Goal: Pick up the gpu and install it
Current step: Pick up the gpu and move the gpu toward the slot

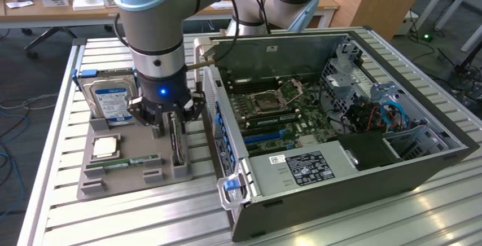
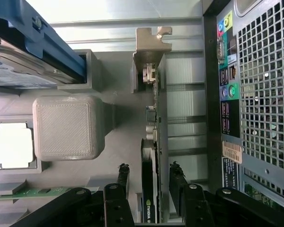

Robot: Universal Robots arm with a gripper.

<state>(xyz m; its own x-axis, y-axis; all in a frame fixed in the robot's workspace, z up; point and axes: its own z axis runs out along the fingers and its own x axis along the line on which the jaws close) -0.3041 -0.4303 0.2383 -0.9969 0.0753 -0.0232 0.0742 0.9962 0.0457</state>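
a slatted metal counter (image 1: 113, 223) carries a grey holder tray (image 1: 121, 185) and, towards the exterior view's right, an open computer case (image 1: 362, 195) lying on its side. nearest on the tray stands a narrow green memory stick (image 1: 124, 163), on its long edge in its slot. just behind it sits a pale square processor (image 1: 105, 146) in its own recess.

beside these, on the tray's edge closest to the case, the gpu (image 1: 178, 144) stands on its long edge in a slot, not yet lifted out. the pincer (image 1: 171, 123) is down over the far part of the card. in the wrist view the card (image 2: 154, 142) runs between the black fingers (image 2: 123, 177), one on each side, so the pincer (image 2: 150, 182) is apart and straddling it. a visible gap is left on the side facing the processor. the card's metal bracket (image 2: 151, 45) sits at its end away from the fingers.

farther back on the tray a silver hard drive (image 1: 112, 100) with a blue-white label stands upright. the arm (image 1: 154, 26) rises straight above the pincer.

inside the case the motherboard (image 1: 286, 110) lies exposed, with a power supply (image 1: 301, 170) at the near end. beyond the counter stands a wooden desk (image 1: 45, 9) with small items on it.
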